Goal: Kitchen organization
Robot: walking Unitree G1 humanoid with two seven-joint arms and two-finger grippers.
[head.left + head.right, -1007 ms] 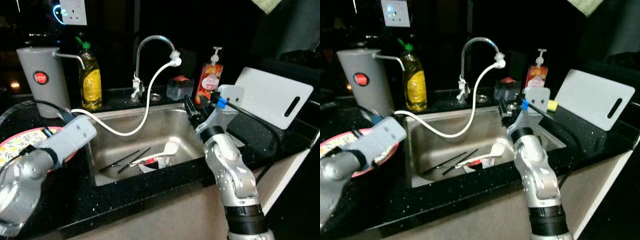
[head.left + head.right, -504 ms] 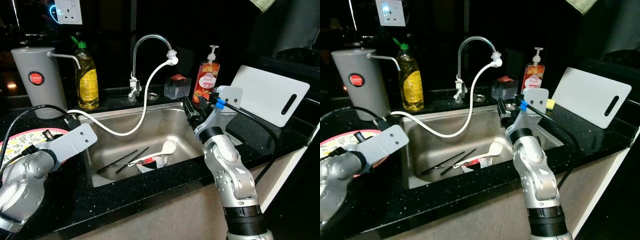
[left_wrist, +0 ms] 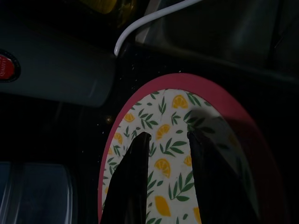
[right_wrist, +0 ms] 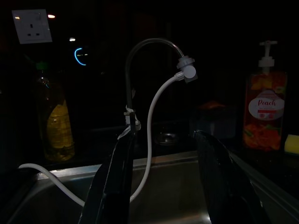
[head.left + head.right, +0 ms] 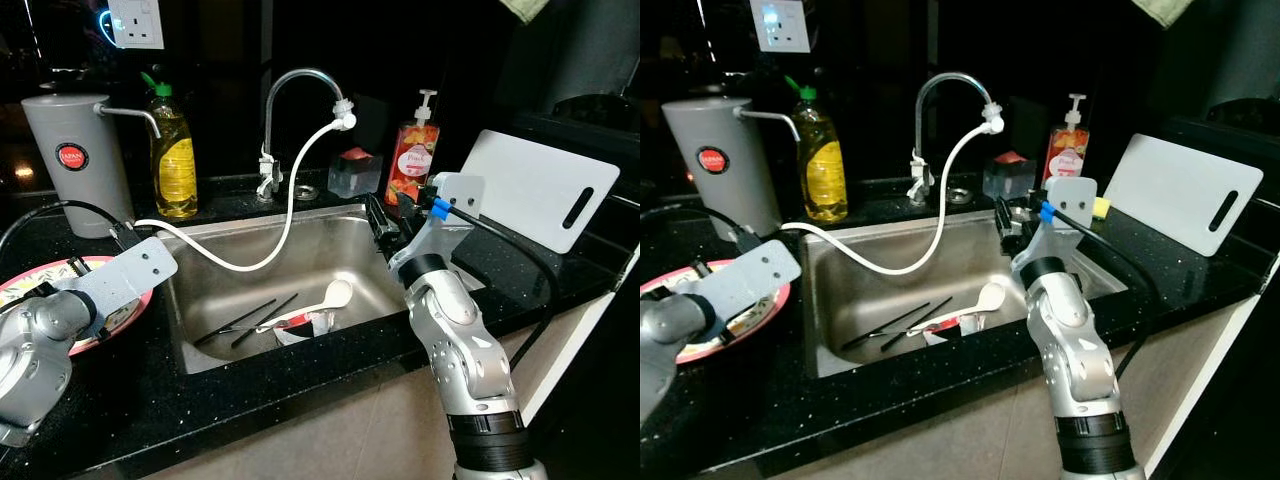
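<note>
Left eye view has the steel sink [image 5: 345, 262] across the middle, a white spoon [image 5: 325, 299] and dark chopsticks [image 5: 250, 322] lying in its basin, and at the left edge the lemon-patterned plate [image 5: 125, 310] on the black counter. The left gripper [image 3: 164, 154] hovers over that plate with fingers spread and empty, so I'd judge the plate pickup is the step in hand, needing a descent to the rim and a pinch. The right gripper [image 4: 163, 177] waits parted and empty above the sink's right side.
</note>
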